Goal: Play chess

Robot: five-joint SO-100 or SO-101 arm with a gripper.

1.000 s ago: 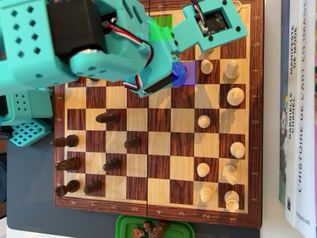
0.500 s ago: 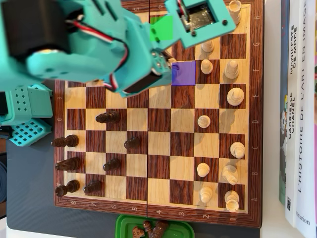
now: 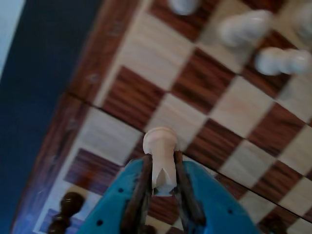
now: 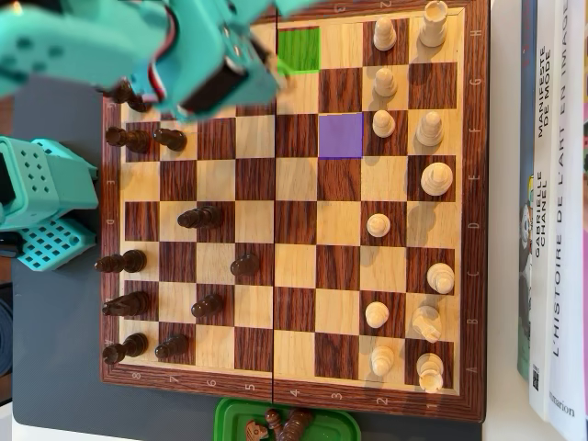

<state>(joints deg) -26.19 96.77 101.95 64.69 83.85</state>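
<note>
In the wrist view, the gripper (image 3: 163,187) is pinching a white knight (image 3: 160,156) by its upper half, and the knight is hanging above the chessboard (image 3: 146,48) near its edge.

In the overhead view, the teal arm (image 4: 138,46) is covering the board's upper left corner, hiding gripper and knight. A green square (image 4: 299,49) and a purple square (image 4: 341,135) are both standing bare.

The carrying step seems in hand; next, the knight probably needs lowering upright onto the green square, clear of the dark pieces (image 4: 147,138) nearby.
</note>
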